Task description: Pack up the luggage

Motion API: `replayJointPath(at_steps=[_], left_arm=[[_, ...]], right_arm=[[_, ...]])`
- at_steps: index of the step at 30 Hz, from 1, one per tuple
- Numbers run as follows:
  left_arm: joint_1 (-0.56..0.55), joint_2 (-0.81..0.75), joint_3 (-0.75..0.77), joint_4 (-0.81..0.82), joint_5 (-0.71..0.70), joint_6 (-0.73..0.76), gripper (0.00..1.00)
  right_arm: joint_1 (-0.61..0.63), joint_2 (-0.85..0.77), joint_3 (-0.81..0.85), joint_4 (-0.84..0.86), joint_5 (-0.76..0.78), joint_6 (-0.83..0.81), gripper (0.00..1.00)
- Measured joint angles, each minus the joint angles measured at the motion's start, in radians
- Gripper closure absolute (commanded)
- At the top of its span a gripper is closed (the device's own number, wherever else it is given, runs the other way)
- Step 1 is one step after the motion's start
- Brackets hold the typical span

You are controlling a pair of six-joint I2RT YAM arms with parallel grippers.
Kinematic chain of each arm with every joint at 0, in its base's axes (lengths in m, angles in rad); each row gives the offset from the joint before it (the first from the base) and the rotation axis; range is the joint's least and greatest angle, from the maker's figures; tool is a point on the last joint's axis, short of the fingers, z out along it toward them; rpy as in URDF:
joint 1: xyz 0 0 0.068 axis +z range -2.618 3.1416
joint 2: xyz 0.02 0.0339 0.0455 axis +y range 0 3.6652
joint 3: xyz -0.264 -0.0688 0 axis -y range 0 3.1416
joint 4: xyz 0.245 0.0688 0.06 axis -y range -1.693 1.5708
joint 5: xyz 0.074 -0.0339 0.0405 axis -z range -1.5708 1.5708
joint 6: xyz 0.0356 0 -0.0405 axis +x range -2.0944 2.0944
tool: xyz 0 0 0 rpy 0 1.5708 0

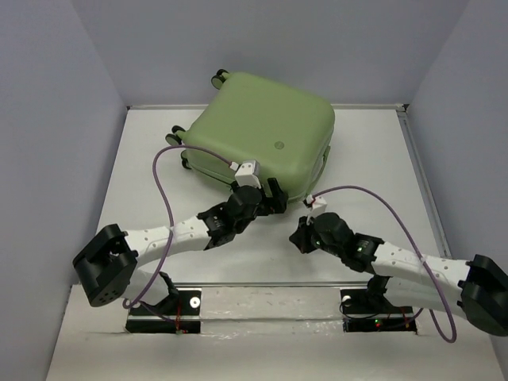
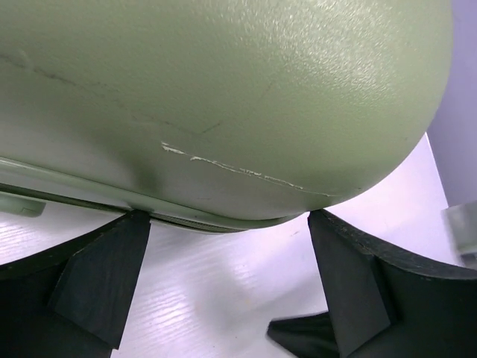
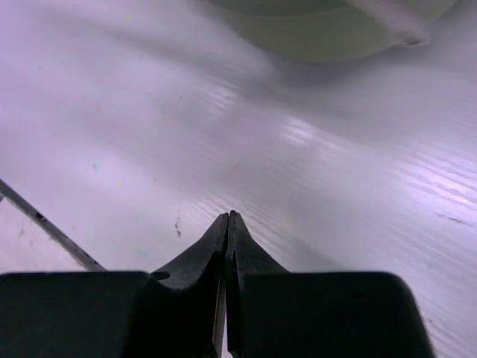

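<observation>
The light-green hard-shell luggage (image 1: 258, 135) lies flat and closed at the back middle of the table, its wheels (image 1: 219, 77) at the far left. It fills the left wrist view (image 2: 223, 97), with a white scratch on its shell. My left gripper (image 1: 266, 193) is open, its fingertips (image 2: 127, 246) touching the luggage's near rounded edge at the seam. My right gripper (image 1: 302, 230) is shut and empty, just above the table, right of the left one. The luggage's corner shows at the top of the right wrist view (image 3: 328, 30).
The white table (image 1: 373, 159) is walled by grey panels on three sides. Purple cables (image 1: 163, 186) loop over both arms. A metal strip (image 1: 262, 298) runs along the near edge by the arm bases.
</observation>
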Motion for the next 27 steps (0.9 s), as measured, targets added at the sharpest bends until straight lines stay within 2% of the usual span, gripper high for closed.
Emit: replayJointPath(at_steps=[2, 4, 8, 12, 16, 20, 24, 27], left_arm=[[0.005, -0.001, 0.000, 0.015, 0.002, 0.001, 0.01], [0.007, -0.002, 0.000, 0.026, 0.004, 0.002, 0.01], [0.012, -0.003, 0.007, 0.019, 0.014, 0.006, 0.01], [0.049, -0.083, 0.009, -0.045, 0.043, 0.005, 0.01], [0.243, -0.245, 0.027, -0.140, 0.106, -0.010, 0.01], [0.597, -0.335, 0.077, -0.196, 0.235, -0.021, 0.01], [0.872, -0.284, 0.108, -0.218, 0.428, -0.039, 0.01], [1.007, -0.164, 0.159, -0.229, 0.518, -0.060, 0.01]], right_arm=[[0.016, 0.060, 0.016, 0.016, -0.040, -0.001, 0.93], [0.086, 0.108, 0.021, 0.051, -0.050, 0.002, 0.93], [0.203, 0.133, 0.021, 0.085, -0.006, 0.035, 0.93], [0.185, 0.077, 0.018, 0.088, 0.078, 0.055, 0.93], [0.134, 0.040, 0.032, 0.083, 0.101, 0.032, 0.93], [0.114, 0.030, 0.065, 0.065, 0.109, 0.001, 0.93], [0.108, -0.018, 0.069, 0.045, 0.109, -0.018, 0.93], [0.106, -0.060, 0.069, 0.032, 0.103, -0.027, 0.93]])
